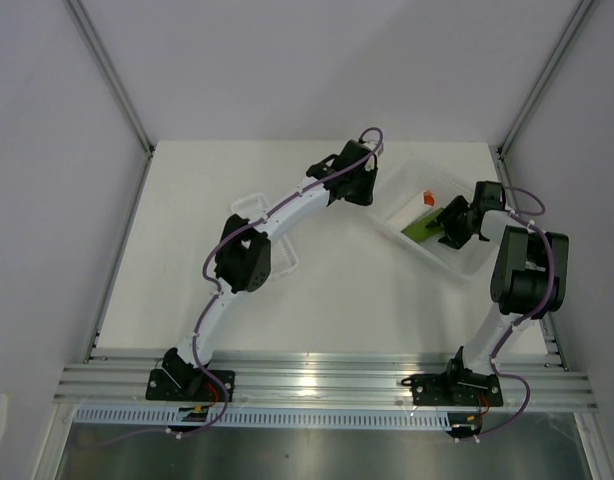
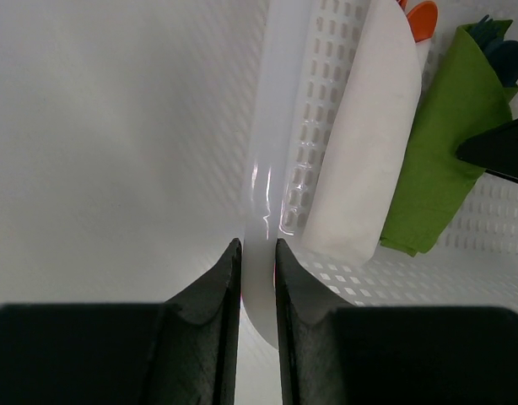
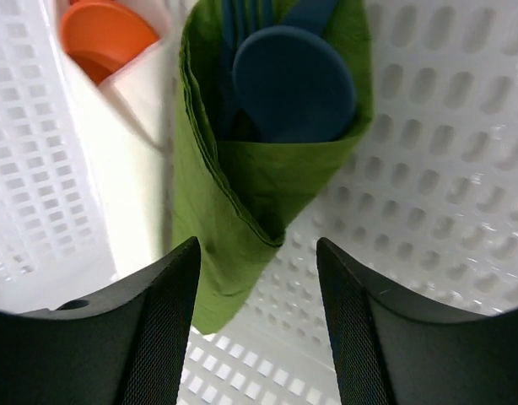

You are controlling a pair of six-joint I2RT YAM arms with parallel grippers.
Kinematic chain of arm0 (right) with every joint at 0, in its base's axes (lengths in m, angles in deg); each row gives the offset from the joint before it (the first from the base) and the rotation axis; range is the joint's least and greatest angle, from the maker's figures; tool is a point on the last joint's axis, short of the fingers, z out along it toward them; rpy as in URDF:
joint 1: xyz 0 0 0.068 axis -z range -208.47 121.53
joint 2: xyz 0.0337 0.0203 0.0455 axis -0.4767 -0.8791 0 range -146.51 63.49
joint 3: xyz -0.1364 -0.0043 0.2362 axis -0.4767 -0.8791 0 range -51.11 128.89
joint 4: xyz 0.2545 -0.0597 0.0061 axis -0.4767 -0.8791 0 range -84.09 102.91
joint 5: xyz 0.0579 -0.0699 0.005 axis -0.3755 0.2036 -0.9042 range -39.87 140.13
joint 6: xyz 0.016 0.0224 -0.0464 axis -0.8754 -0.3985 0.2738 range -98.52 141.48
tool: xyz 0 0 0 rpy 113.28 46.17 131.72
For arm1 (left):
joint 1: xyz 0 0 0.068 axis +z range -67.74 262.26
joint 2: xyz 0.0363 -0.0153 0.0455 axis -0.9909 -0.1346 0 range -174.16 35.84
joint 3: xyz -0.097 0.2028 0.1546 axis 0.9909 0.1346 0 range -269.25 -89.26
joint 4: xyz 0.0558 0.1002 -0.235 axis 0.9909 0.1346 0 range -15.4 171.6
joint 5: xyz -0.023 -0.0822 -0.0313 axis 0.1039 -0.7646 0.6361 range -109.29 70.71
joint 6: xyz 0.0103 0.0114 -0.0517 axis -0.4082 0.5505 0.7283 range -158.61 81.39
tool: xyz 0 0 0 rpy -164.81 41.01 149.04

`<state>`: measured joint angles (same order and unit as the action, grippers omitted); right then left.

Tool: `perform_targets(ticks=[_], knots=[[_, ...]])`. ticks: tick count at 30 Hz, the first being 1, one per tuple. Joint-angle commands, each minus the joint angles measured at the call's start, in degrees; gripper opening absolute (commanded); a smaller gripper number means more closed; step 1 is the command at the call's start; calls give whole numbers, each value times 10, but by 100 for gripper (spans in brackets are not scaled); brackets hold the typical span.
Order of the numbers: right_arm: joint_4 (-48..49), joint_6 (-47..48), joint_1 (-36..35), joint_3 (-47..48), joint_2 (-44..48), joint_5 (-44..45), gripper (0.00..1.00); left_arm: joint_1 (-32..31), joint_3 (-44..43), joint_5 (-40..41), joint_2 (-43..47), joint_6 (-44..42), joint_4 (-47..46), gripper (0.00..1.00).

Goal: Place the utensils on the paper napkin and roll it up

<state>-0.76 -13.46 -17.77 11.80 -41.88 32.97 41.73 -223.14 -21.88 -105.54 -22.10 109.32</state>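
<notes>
Found the green paper napkin rolled into a loose cone, lying on the floor of a white perforated basket at the far right of the table. Saw the blue spoon tucked into the roll's open end, bowl showing, with the tines of the blue fork just behind it and to its left. Noted a white napkin roll right alongside the green one, on its left in the right wrist view, with an orange spoon poking from its top. Caught the right gripper hanging over the basket with jaws spread wide, one finger on each side of the green roll's closed lower end. Made out a clear gap on the right side, could not tell about contact on the left, and saw nothing held. Saw the left gripper at the basket's left edge, jaws drawn narrow and pinched on the upright wall, the thin white plastic running up between the two fingers. Spotted a narrow white tray near the middle of the table, partly hidden under the left arm, apart from the basket.
</notes>
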Motion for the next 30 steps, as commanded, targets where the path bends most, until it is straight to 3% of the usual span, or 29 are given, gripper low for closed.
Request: perform_targets(ticks=[1, 14, 30], knots=[[-79, 23, 2, 11, 14, 76, 61, 32, -25, 56, 15, 11, 24, 1], [-55, 37, -20, 29, 11, 38, 61, 34, -21, 14, 12, -1, 15, 1], [41, -11, -29, 36, -50, 4, 61, 33, -1, -31, 17, -16, 5, 1]])
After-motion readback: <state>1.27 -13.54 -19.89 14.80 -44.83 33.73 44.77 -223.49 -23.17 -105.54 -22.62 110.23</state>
